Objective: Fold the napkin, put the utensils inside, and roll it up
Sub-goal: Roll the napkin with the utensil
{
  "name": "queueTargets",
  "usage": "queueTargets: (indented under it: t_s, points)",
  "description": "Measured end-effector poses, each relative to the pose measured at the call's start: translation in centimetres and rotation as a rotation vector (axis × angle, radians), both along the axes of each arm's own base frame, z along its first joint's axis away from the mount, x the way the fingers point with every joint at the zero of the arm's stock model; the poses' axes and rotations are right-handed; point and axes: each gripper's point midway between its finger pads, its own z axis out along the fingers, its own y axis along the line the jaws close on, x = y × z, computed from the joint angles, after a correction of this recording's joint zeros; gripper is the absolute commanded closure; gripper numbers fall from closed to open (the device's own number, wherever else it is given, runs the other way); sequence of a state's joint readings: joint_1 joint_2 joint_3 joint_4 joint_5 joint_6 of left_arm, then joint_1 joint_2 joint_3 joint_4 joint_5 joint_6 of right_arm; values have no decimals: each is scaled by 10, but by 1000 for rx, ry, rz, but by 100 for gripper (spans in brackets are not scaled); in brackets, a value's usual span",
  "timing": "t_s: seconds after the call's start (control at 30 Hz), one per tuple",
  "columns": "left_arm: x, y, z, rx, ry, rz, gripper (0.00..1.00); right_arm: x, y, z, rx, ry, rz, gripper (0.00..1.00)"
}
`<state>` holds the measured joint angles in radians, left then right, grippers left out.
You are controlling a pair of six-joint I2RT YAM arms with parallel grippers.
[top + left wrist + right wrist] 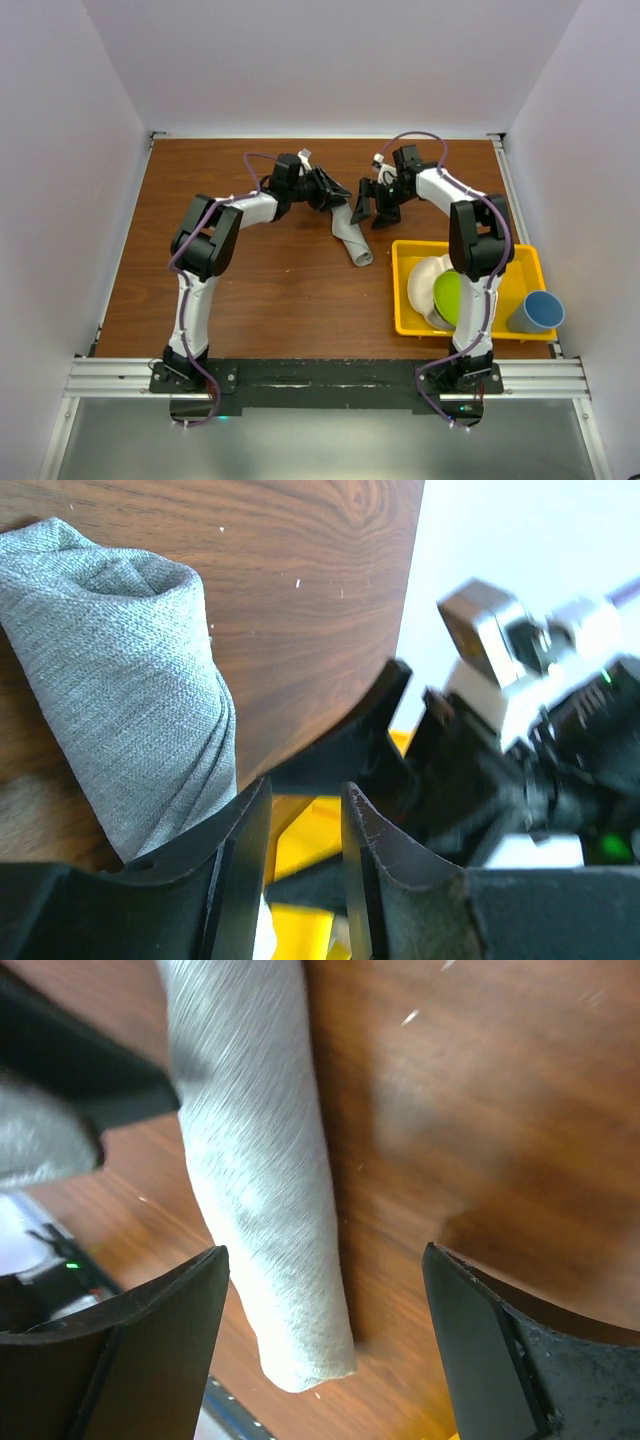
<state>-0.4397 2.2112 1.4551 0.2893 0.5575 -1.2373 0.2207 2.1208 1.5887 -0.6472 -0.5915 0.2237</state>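
The napkin [352, 238] lies rolled into a light grey tube on the brown table, running from the middle back toward the front right. In the left wrist view the napkin [130, 680] sits just left of my left gripper [305, 790], whose jaws stand a little apart with nothing between them. My left gripper [338, 195] is at the roll's far end. My right gripper [373, 215] hovers over the roll. In the right wrist view my right gripper [325, 1255] is wide open above the napkin [260, 1180], not touching it. The utensils are hidden.
A yellow tray [410, 300] at the front right holds a white plate [425, 285] and a green bowl [447, 297]. A blue cup [535, 312] stands at its right end. White walls enclose the table on three sides.
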Motion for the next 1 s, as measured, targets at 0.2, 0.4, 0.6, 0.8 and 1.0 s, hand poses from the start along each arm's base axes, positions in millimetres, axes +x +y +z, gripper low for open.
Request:
queueTargets:
  t_s: [0.2, 0.4, 0.6, 0.8, 1.0]
  points:
    - [2, -1, -11, 6, 13, -1, 62, -31, 16, -6, -91, -22, 68, 18]
    - [6, -5, -30, 4, 26, -13, 62, -38, 8, -18, -176, -44, 77, 27]
    - [17, -13, -32, -1, 15, -25, 62, -36, -6, -21, -241, -69, 55, 41]
    - [26, -12, -22, 6, -9, -27, 62, -37, -9, -21, -255, -64, 56, 29]
    - [35, -6, -8, 15, -14, -17, 60, -29, -9, -3, -259, -94, 64, 12]
